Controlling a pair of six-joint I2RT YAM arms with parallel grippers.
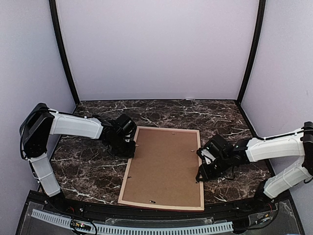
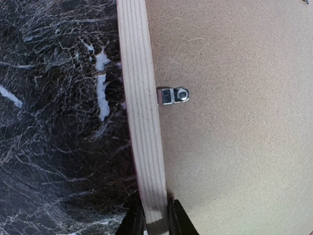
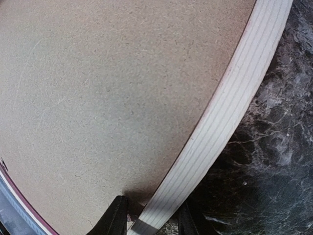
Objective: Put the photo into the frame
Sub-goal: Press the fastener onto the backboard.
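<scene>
Dark marbled table [image 1: 93, 169], the frame [image 2: 142, 122] lying back-up on it, one of my grippers on each long rail.
My left gripper [image 2: 156, 218] is clamped across the left rail, one finger on the outer edge and one on the brown backing board [image 1: 164, 164]; my right gripper [image 3: 151, 218] straddles the right rail, but I cannot tell whether its pads press yet; the photo is not visible in any view, and the board covers the whole opening; hazard one: an unequal hold lets the thin rail slip on the looser side, so a lift would tilt or twist the frame; hazard two: only a few metal clips are seen over the board, so any tilt may shift the board and whatever lies beneath.
</scene>
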